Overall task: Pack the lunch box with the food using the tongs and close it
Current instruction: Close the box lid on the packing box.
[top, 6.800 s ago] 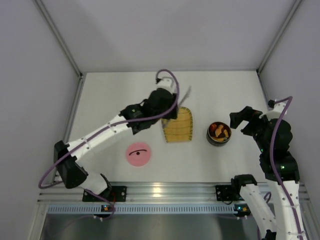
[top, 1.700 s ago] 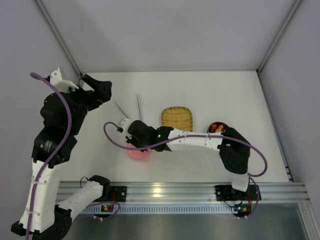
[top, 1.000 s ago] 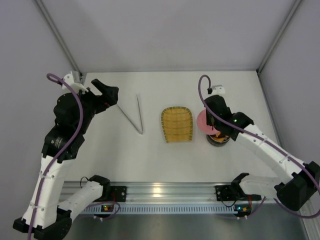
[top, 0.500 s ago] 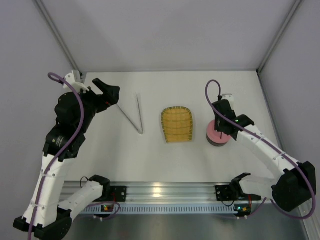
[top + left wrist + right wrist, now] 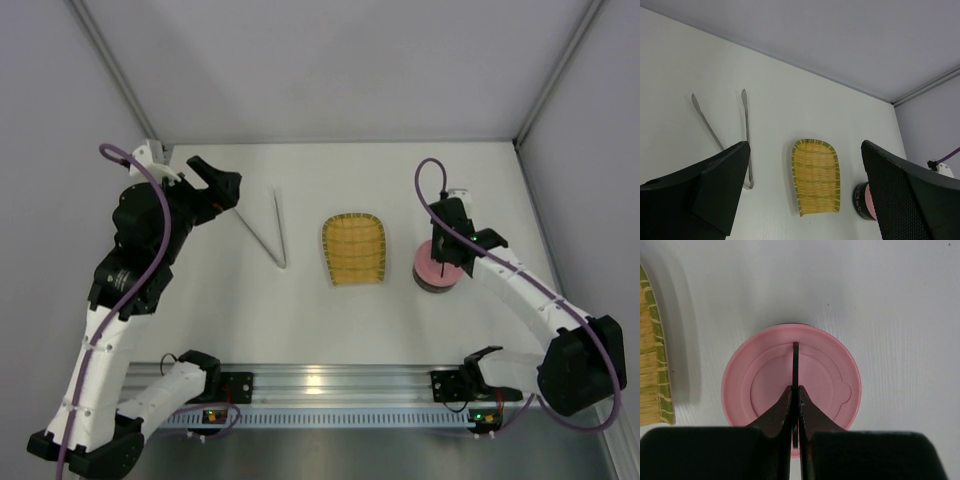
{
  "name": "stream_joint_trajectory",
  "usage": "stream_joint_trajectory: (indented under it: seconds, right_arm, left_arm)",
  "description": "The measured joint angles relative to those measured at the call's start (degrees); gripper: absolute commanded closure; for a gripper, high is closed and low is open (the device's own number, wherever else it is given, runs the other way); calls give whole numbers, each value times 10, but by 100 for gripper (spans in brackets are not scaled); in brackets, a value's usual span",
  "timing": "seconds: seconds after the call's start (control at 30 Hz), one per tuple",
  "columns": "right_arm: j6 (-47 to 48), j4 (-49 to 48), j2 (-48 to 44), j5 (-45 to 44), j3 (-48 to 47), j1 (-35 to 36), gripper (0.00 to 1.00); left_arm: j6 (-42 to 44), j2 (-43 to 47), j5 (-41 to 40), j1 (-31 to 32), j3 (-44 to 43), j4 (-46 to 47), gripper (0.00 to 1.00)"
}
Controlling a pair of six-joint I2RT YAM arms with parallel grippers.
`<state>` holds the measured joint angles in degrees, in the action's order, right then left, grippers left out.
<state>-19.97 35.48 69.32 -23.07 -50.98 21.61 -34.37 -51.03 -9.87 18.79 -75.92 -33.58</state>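
Note:
The lunch box (image 5: 437, 272) stands right of centre with its pink lid (image 5: 765, 385) lying flat on top. My right gripper (image 5: 447, 256) is directly above it, shut on the lid's thin black handle (image 5: 795, 357). The food is hidden under the lid. Toward the back left, the silver tongs (image 5: 270, 235) lie on the table in a narrow V, also seen in the left wrist view as tongs (image 5: 746, 135). My left gripper (image 5: 215, 185) hangs raised at the far left, open and holding nothing, with the lunch box (image 5: 862, 202) partly behind its right finger.
A yellow woven tray (image 5: 354, 250) lies between the tongs and the lunch box, with nothing in it; its edge (image 5: 652, 365) shows at the left of the right wrist view. Grey walls close the table on three sides.
My right gripper has lowered the pink lid from a tilt above the lunch box until it lies flat on it, covering the food. The left arm has risen and moved from over the tray to the far left.

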Motion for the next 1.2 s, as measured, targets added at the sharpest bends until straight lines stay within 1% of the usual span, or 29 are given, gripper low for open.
stream_joint_trajectory:
  seconds: [0.33, 0.7, 1.1, 1.2]
  right_arm:
    - [5, -17, 22, 2, 0, -4, 100]
    - [4, -49, 21, 9, 12, -26, 100]
    - [-21, -114, 28, 12, 45, -33, 100]
    - [-30, -134, 33, 14, 56, -37, 94]
  left_arm:
    - [0, -2, 0, 0, 0, 0, 2]
    - [0, -8, 0, 0, 0, 1, 2]
    - [0, -9, 0, 0, 0, 1, 2]
    - [1, -9, 0, 0, 0, 1, 2]
